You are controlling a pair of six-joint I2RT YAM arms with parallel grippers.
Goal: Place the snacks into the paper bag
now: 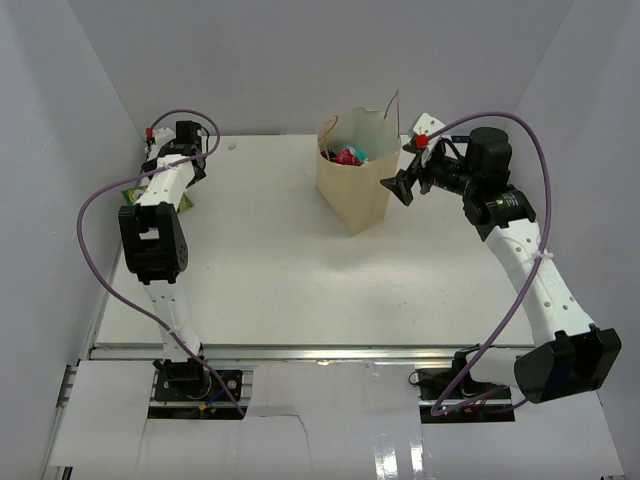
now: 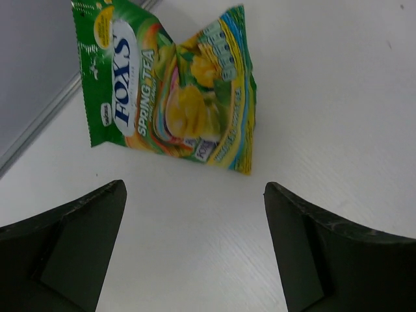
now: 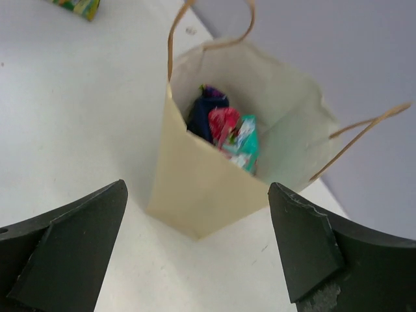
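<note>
Two claws stand spread above the bench (image 1: 270,270): left claw (image 2: 194,188) by the green-yellow packet (image 2: 172,84), right claw (image 3: 197,187) facing the snack-filled paper bag (image 1: 355,190).

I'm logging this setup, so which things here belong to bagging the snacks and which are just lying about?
Part of the job: paper bag; dark blue-purple packet, red-pink packet and teal packet inside it; green-yellow packet on the table, ahead of the open left gripper; open right gripper facing the bag.
Just there: purple cables on the arms; small speck on the table.
</note>
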